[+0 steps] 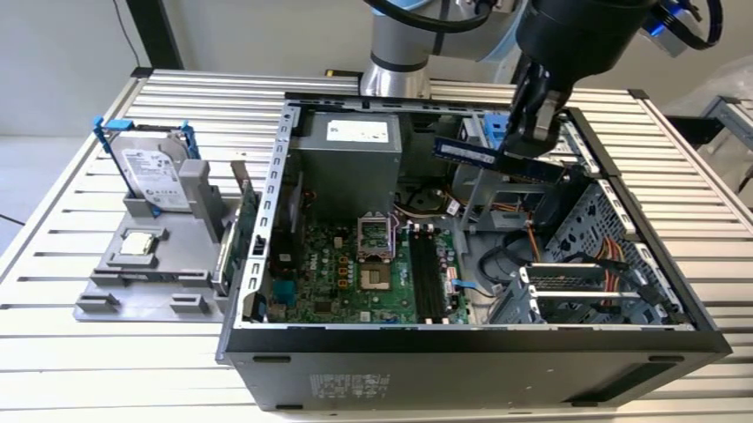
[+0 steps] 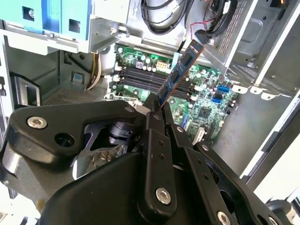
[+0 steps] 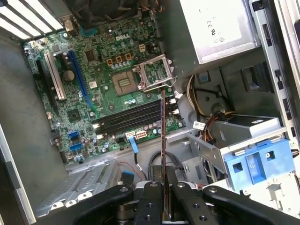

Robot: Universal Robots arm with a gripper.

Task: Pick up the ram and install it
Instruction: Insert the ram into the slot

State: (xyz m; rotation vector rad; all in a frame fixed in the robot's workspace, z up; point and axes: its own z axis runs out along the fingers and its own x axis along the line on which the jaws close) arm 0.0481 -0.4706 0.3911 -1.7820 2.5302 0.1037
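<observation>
The gripper (image 1: 530,145) pinches the ram (image 1: 471,154) near its middle, fingers pressed against both of its faces (in the first wrist view it shows edge-on between them). The ram hangs in the air over the far right part of the open computer case (image 1: 471,370), tilted and clear of the motherboard (image 1: 341,278). The memory slots (image 1: 426,278) lie well below it. By the worktop's (image 1: 70,370) edge at the exterior view's left, a hard drive (image 1: 153,172) stands upright in a grey holder (image 1: 130,300), with a processor chip (image 1: 141,244) lying just before it.
</observation>
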